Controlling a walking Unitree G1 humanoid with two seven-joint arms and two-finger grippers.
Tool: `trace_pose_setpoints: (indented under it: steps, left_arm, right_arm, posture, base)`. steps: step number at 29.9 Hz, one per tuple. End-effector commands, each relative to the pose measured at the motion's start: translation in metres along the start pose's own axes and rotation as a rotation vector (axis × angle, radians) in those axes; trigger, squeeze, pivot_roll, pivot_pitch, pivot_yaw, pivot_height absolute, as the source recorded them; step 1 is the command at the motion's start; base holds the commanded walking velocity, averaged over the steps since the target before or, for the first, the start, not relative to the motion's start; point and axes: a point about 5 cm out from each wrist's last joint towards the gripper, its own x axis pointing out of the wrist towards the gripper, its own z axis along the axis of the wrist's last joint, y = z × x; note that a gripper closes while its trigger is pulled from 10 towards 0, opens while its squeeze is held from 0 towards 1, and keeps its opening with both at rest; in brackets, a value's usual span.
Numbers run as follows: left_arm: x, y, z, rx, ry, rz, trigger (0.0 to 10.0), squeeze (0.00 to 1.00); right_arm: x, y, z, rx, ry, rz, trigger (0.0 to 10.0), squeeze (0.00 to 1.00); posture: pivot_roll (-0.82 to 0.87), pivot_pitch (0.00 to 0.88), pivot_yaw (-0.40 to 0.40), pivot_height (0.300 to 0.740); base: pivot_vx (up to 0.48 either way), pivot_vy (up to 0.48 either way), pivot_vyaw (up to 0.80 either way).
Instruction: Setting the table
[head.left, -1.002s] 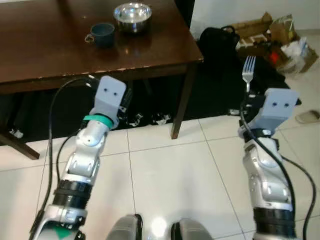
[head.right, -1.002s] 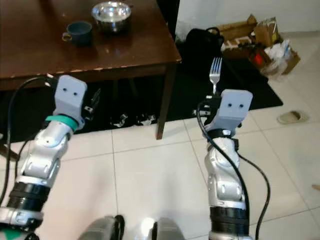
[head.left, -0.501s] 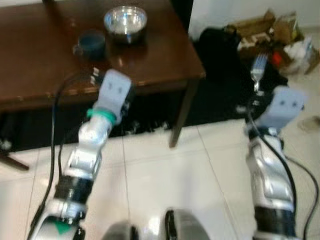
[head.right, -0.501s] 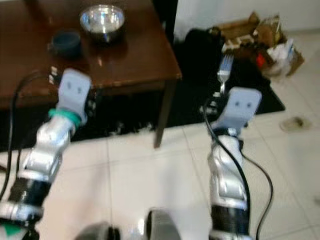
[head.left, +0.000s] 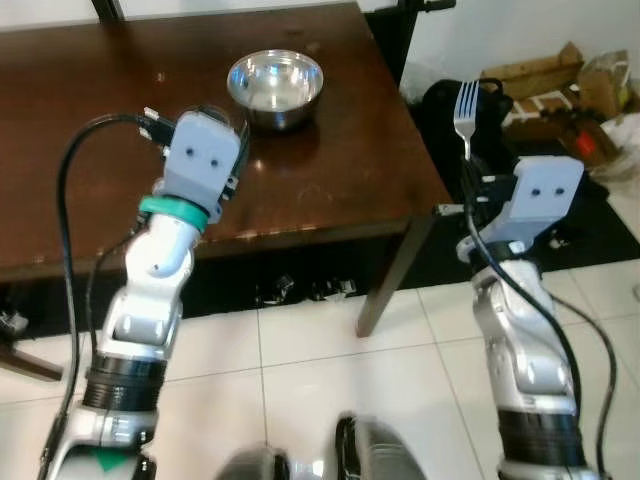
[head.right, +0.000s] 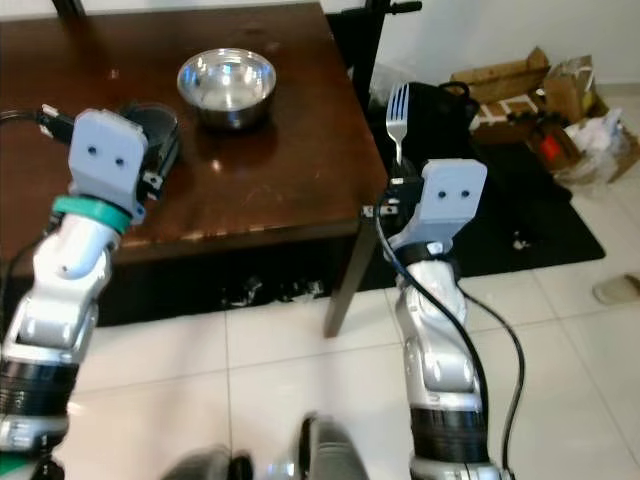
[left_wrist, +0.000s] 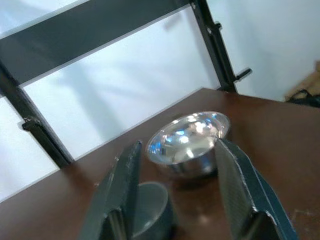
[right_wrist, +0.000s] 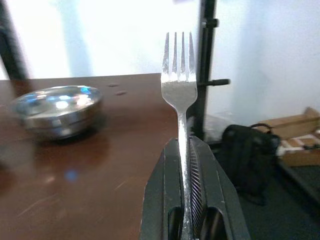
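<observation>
A dark wooden table (head.left: 340, 190) stands before me. On it rest a steel bowl (head.left: 275, 88) and a dark blue cup (head.right: 150, 120). My left gripper (left_wrist: 177, 147) hangs open over the table's near part, right in front of the cup. The cup (left_wrist: 150, 210) lies low between its fingers and the bowl (left_wrist: 189, 142) sits farther on. My right gripper (right_wrist: 182, 147) is shut on the handle of a silver fork (right_wrist: 179, 85). The fork (head.left: 465, 105) stands upright, tines up, off the table's right edge near the front corner.
A table leg (head.left: 390, 270) drops at the near right corner. A black bag (head.right: 435, 105), cardboard boxes (head.right: 515, 85) and clutter lie on a dark mat (head.right: 540, 220) to the right. White tiles (head.right: 280, 370) run under my arms. A slipper (head.right: 620, 290) lies far right.
The camera has come closer to the table. My left gripper now reaches over the table's edge by the cup, and the right one with the fork has come up beside the corner.
</observation>
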Motion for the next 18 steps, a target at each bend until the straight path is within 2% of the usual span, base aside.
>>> trace_pose_setpoints:
  steps: [1, 10, 18]
  left_arm:
    - [-0.005, 0.006, -0.005, 0.017, 0.027, 0.006, 10.0, 0.00]
    - [-0.006, 0.003, -0.006, 0.011, 0.038, -0.009, 10.0, 0.00]
    - [-0.008, -0.008, -0.004, 0.001, 0.033, -0.083, 10.0, 0.00]
  right_arm:
    - [0.001, 0.006, -0.001, 0.025, 0.007, 0.023, 10.0, 0.00]
    - [0.003, 0.004, -0.001, 0.015, 0.014, 0.035, 10.0, 0.00]
    - [0.000, -0.002, -0.005, 0.000, 0.031, 0.018, 10.0, 0.00]
  posture:
    - [0.01, 0.066, 0.033, 0.740]
    - [0.00, 0.064, 0.030, 0.740]
    - [0.00, 0.065, 0.033, 0.740]
  base:
    - [0.480, 0.000, 0.00]
    - [0.420, 0.000, 0.00]
    - [0.000, 0.000, 0.00]
